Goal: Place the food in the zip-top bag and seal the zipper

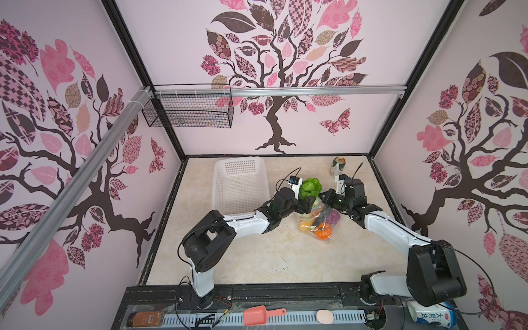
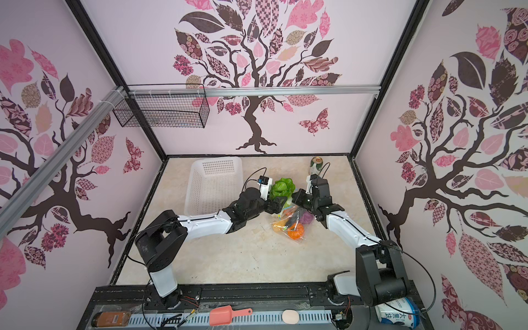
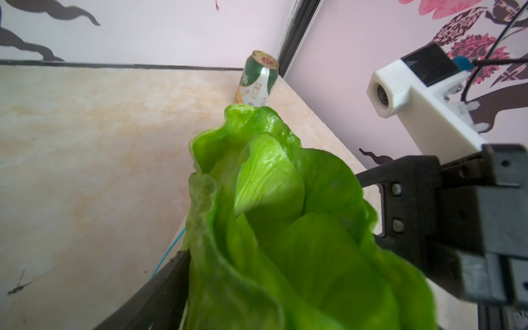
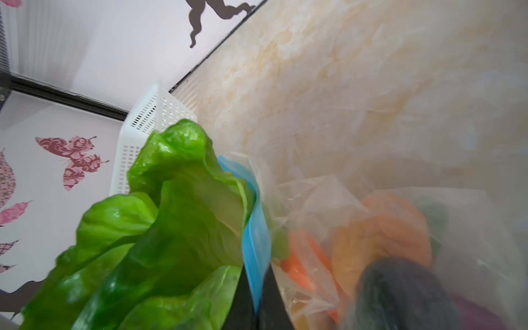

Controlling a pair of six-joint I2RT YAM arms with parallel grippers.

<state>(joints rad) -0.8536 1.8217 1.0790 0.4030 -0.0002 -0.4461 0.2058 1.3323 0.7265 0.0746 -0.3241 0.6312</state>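
Right wrist view puts the napa cabbage (image 4: 160,228) right at the mouth of the zip-top bag (image 4: 328,197), leaves sticking up and out; I'd say it is not yet in. Behind the clear film lie a carrot (image 4: 300,265), a pumpkin (image 1: 324,231), a purple onion (image 1: 333,218) and a dark eggplant (image 4: 400,294).

To my eye the cabbage is light, rubbery and bulky, best held low on its firmer stalk. The bag looks limp and slippery, so only its stiffer light-blue zipper (image 4: 255,237) offers a real hold. The right gripper (image 1: 325,199) is pinched together on that strip, holding the mouth up.

The left gripper (image 1: 313,203) straddles the cabbage. I cannot tell whether it grips or not.

Farther out on the table (image 1: 257,251) sit a white basket (image 1: 238,185) and a drink can (image 1: 338,167) near the back corner.
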